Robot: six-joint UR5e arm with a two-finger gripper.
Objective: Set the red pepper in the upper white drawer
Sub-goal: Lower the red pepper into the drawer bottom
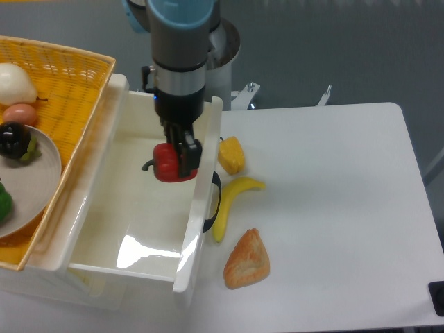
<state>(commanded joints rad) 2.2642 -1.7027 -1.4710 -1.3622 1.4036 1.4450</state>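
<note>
Your worktop (333,208) carries the upper white drawer (132,229), pulled open, with the yellow wicker basket (69,83) at its 10 o'clock. Over the drawer's interior, your gripper (182,154) is clenched around the red pepper (166,165), near the front panel. At the pepper's 3 o'clock, outside the drawer, lies a yellow pepper (232,155).

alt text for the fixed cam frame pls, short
The gripper holds the red pepper in its fingers above the open upper white drawer, which looks empty. On the table to the drawer's right lie a yellow pepper, a banana and a croissant; a wicker basket with a plate of food sits at left.
</note>
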